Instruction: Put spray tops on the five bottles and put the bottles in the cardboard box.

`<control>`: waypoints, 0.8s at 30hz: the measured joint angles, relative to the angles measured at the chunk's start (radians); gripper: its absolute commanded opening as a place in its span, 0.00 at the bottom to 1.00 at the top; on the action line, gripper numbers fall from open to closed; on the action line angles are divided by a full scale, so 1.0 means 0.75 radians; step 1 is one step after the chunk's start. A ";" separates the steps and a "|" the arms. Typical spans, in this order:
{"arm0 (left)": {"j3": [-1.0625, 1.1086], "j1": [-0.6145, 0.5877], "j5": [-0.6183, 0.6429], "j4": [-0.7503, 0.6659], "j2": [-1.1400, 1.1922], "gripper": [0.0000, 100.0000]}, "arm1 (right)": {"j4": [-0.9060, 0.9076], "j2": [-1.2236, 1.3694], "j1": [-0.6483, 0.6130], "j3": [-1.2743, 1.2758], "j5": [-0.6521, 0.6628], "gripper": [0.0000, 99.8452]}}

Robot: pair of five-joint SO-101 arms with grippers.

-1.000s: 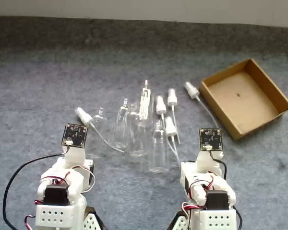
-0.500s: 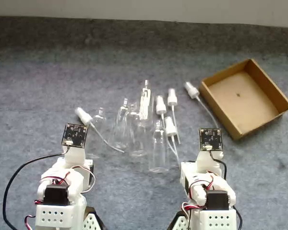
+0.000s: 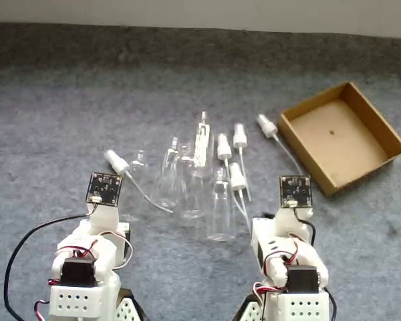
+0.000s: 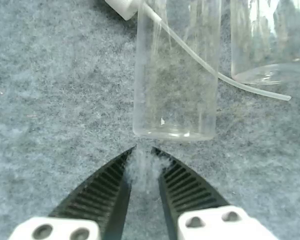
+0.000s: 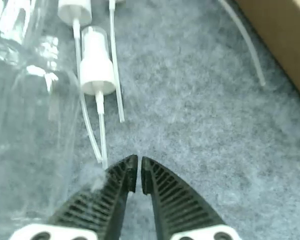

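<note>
Right arm (image 3: 289, 247) shifted slightly since the earlier frames, its wrist board ending up a bit nearer the cardboard box (image 3: 341, 144); my left arm (image 3: 93, 247) stayed put. Left jaws were a little apart and held nothing, tips just short of the flat base of a clear bottle (image 4: 175, 75) lying on its side. A thin dip tube (image 4: 230, 80) ran across that bottle. Right jaws were together and empty, on bare grey carpet (image 5: 200, 115). Just ahead lay a white spray top (image 5: 96, 70), with another clear bottle (image 5: 30, 125) close alongside. From above, clear plastic bottles (image 3: 190, 187) and white spray tops (image 3: 239, 136) lay mixed in a cluster mid-desk (image 3: 67, 100), between my arms and the far edge. The box was shallow, brown, open-topped and off to the right, with one spray top (image 3: 267, 124) just beside its wall.
</note>
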 measured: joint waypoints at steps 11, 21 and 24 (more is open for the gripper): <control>0.000 0.000 0.000 0.000 0.000 0.01 | -0.473 0.000 0.000 0.000 0.000 0.00; 0.000 0.000 0.000 0.000 0.000 0.01 | -0.401 0.000 0.000 0.000 0.000 0.00; 0.000 0.000 0.000 0.000 0.000 0.01 | -0.239 0.000 0.000 0.000 0.000 0.00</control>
